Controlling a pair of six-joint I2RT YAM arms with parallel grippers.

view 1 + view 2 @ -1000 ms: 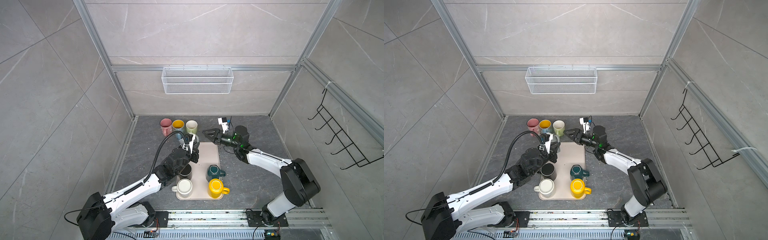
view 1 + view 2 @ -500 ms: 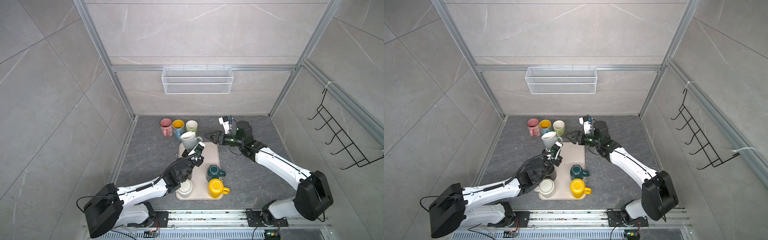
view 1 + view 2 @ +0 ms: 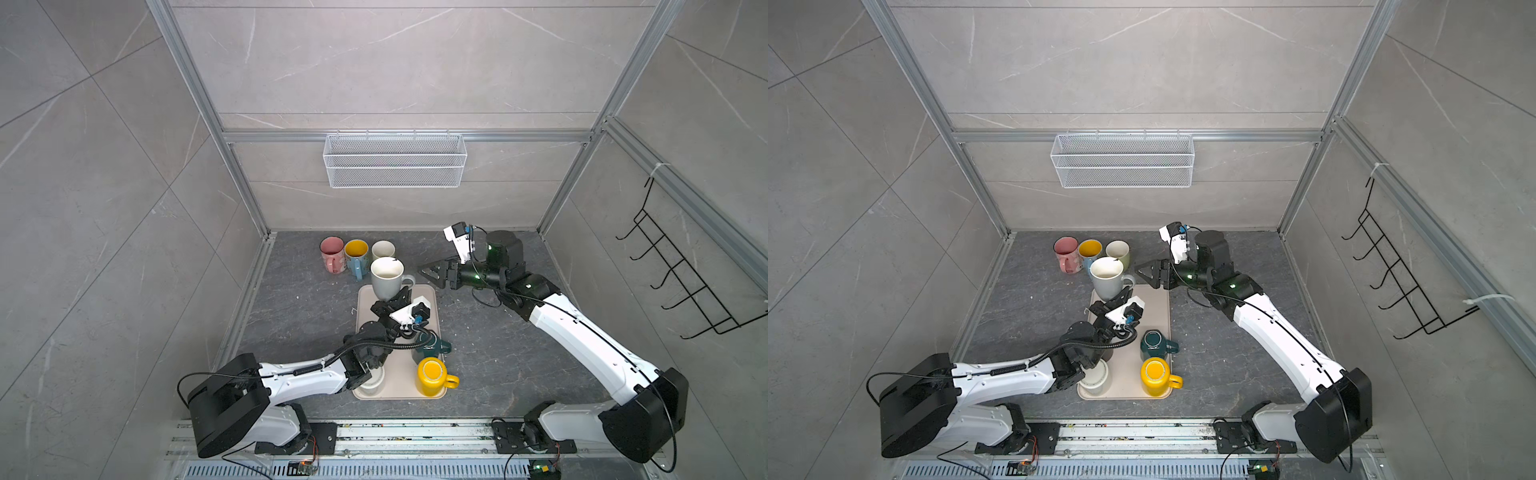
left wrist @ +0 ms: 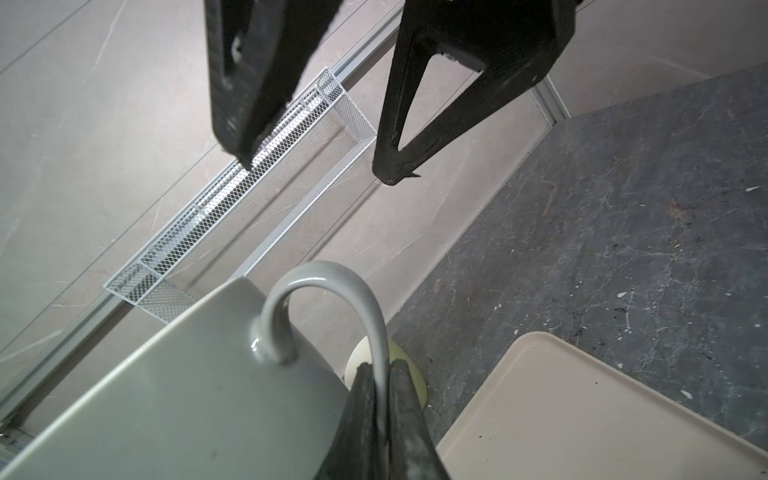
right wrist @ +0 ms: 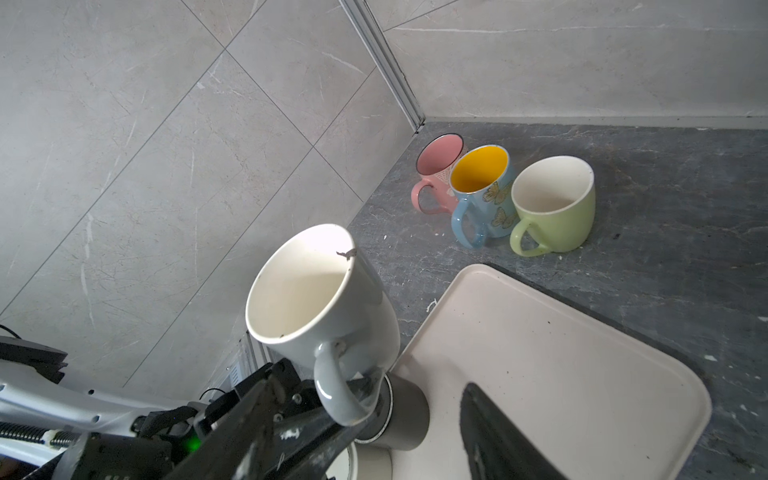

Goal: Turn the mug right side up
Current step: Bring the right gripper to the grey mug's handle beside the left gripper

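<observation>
Left wrist view: my left end effector pinches the glossy grey mug by its looped handle, mouth up; my right end effector gapes, empty.

Grey tabletop: beige tray mid; pink mug, blue mug, green mug upright behind it.
</observation>
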